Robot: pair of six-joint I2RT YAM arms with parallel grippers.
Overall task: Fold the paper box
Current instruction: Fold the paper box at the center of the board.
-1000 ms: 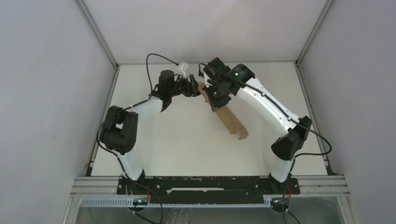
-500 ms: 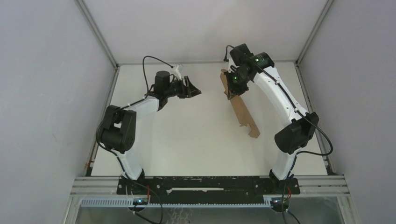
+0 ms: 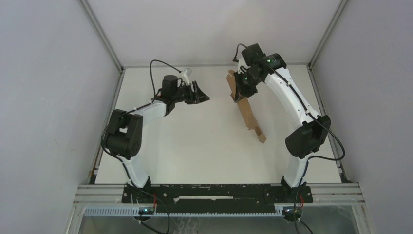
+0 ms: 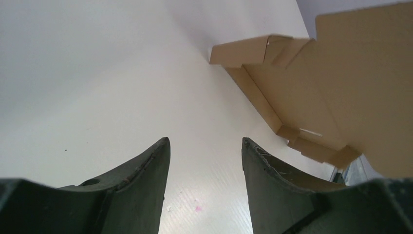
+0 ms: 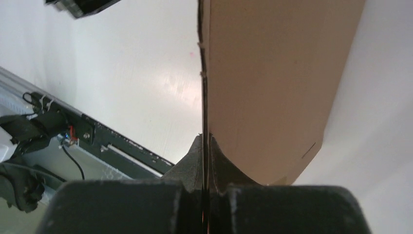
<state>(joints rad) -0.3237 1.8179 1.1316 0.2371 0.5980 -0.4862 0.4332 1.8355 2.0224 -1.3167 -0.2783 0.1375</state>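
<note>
While the right gripper [image 5: 204,142] pinches one edge of the paper box [image 3: 249,116], jaws tight on the cardboard, the sheet runs out edge-on beyond its fingertips. Whether the low end touches the table [image 3: 195,146] cannot be told. Left gripper [image 4: 205,142] is part-open and empty, with the box ahead of its fingers and to their right, apart. Step judged: presenting the sheet for a fold. Next, the left fingers need to close that gap and catch a flap.

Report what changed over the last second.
The right gripper, shut on the paper box, carried it rightward and toward the far edge, away from the left gripper. Unchanged: the right grip on the box; the left gripper, about in place, open and empty.
</note>
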